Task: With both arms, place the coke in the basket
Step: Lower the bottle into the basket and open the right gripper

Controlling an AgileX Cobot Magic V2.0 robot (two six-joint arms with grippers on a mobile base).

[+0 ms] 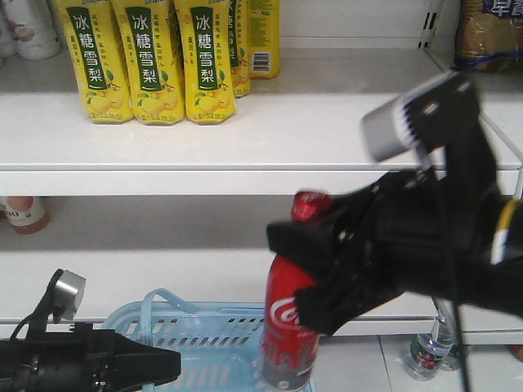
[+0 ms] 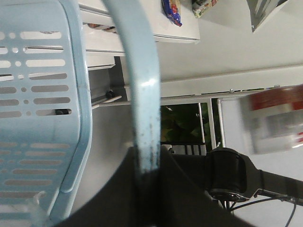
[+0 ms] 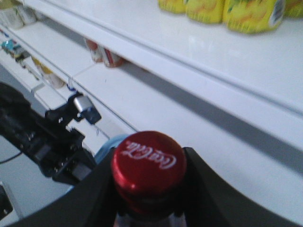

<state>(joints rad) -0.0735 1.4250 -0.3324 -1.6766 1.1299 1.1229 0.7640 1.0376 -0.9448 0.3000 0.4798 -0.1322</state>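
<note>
The coke [image 1: 288, 322] is a slim red can with a red screw cap [image 3: 148, 165] and a silver base. It hangs upright over the right rim of the light blue basket [image 1: 204, 347]. My right gripper [image 1: 306, 269] is shut on its upper part, with black fingers on both sides of the cap in the right wrist view [image 3: 148, 189]. My left gripper [image 2: 147, 165] is shut on the basket's loop handle [image 2: 142, 94], low at the left [image 1: 167, 365]. A blurred red and silver shape [image 2: 274, 118] shows at the right of the left wrist view.
Yellow drink cartons [image 1: 147, 57] stand on the upper white shelf [image 1: 245, 155], whose edge runs just above the can. A small bottle [image 1: 24, 214] sits on the lower shelf at left. A clear bottle [image 1: 425, 355] stands on a still lower shelf at right.
</note>
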